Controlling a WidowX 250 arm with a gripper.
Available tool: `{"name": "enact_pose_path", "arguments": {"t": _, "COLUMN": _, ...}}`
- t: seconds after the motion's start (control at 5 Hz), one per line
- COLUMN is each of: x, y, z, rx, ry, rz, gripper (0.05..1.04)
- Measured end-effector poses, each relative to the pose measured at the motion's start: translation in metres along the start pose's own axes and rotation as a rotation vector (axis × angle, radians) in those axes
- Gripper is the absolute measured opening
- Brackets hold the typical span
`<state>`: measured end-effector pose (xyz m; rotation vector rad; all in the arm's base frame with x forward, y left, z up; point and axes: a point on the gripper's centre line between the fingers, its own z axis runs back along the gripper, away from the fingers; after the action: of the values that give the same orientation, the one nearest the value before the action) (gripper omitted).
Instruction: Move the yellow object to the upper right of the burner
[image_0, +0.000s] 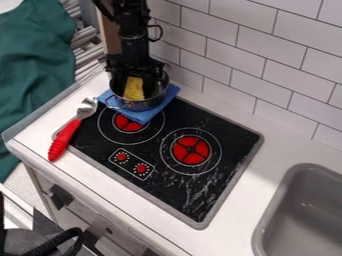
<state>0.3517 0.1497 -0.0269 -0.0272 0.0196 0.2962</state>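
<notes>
The yellow object (134, 88) is sitting inside the metal pot (139, 105), and the black gripper (136, 76) is hanging over it; from here I can't tell whether it is wide, narrow or holding anything. The pot is resting on a blue cloth (141, 116) that is lapping over the left burner (130, 123). Pulling sideways too low risks catching the rim, dragging pot and cloth along.
</notes>
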Motion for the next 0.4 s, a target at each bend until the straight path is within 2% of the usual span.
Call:
{"name": "enact_pose_path", "arguments": {"t": 0.2, "x": 0.0, "y": -0.004, "z": 0.021, "rx": 0.012, "ry": -0.059, "rz": -0.04, "gripper": 0.698}}
{"name": "enact_pose_path", "arguments": {"t": 0.4, "x": -0.005, "y": -0.024, "z": 0.051, "rx": 0.05, "ry": -0.134, "rz": -0.117, "gripper": 0.698}}
